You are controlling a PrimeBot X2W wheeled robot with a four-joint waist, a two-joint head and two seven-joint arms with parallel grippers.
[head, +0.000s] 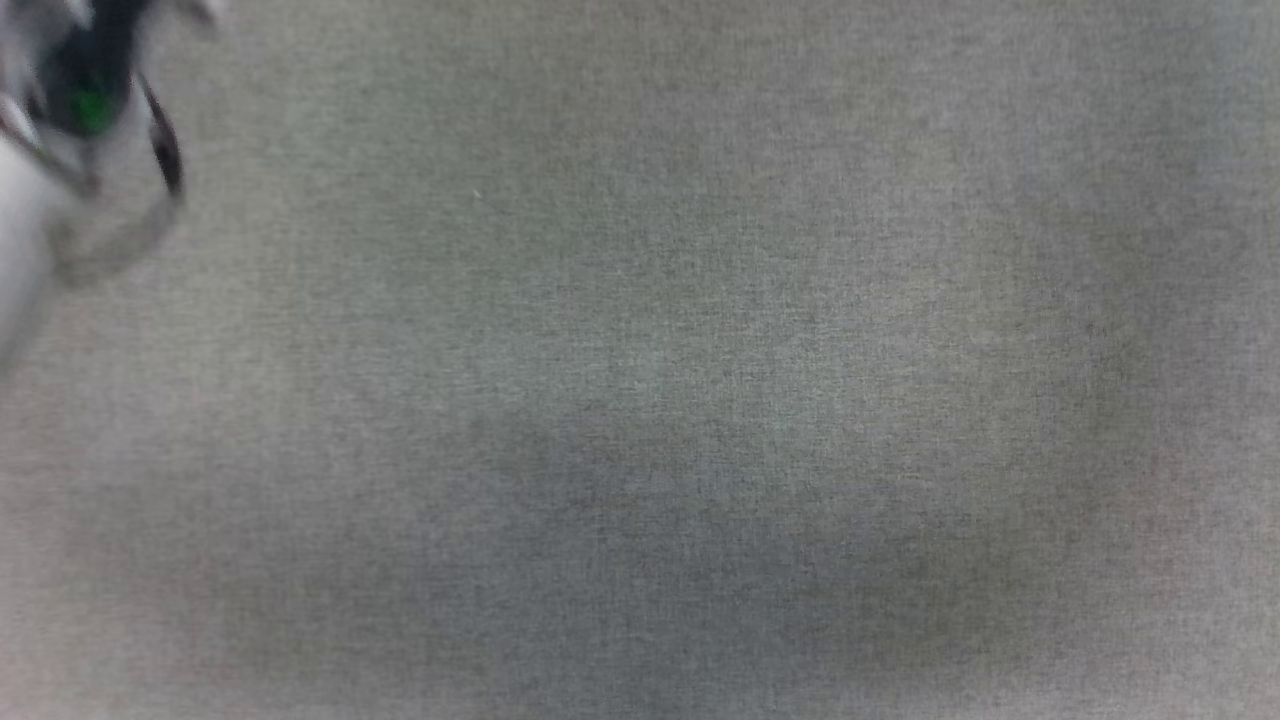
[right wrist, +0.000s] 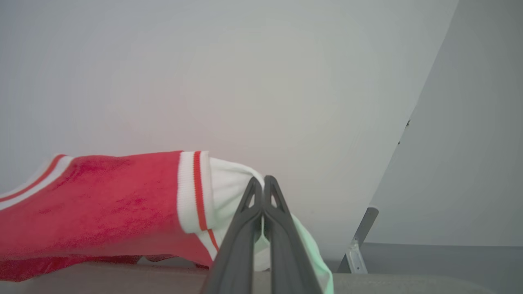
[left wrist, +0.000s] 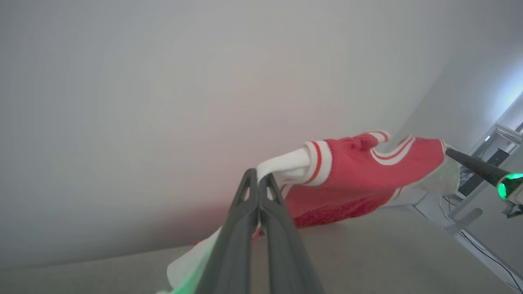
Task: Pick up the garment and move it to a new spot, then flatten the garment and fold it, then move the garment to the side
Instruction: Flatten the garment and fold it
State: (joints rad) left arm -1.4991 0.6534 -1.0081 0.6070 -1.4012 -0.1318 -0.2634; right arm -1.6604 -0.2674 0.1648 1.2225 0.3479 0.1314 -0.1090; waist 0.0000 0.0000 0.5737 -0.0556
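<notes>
- Left wrist view: the left fingers [left wrist: 258,179] are pressed fully together, pinching one white sleeve [left wrist: 286,163] of the garment [left wrist: 355,179].
- Right wrist view: the right fingers [right wrist: 262,188] are closed just as tight on the opposite sleeve [right wrist: 231,183], close to its red-striped cuff.
- We note the red jersey hanging spread between the two grips, with its body sagging in the middle. Its lower edge comes close to the grey tabletop [left wrist: 367,253]. We cannot tell whether it brushes the surface.
- Head view: we see blurred tabletop cloth and a blurred piece of arm with a green light [head: 90,100] in the upper left corner. We cannot say which arm it is.
- We judge the step in hand to be the carry to a new spot, with the laying-out not yet done.
- To do it well, we would move both arms together and level, so neither sleeve takes all the pull and slips from its pinch.
- We would hold the spacing wide enough to take out most of the sag, but not so wide that the cuffs strain.
- We would lift the hem free of the tabletop while travelling, since a dragging hem may bunch underneath.
- At the new spot, we would let the lower edge land first and draw the sleeves away from it, so the cloth lays itself flat.
</notes>
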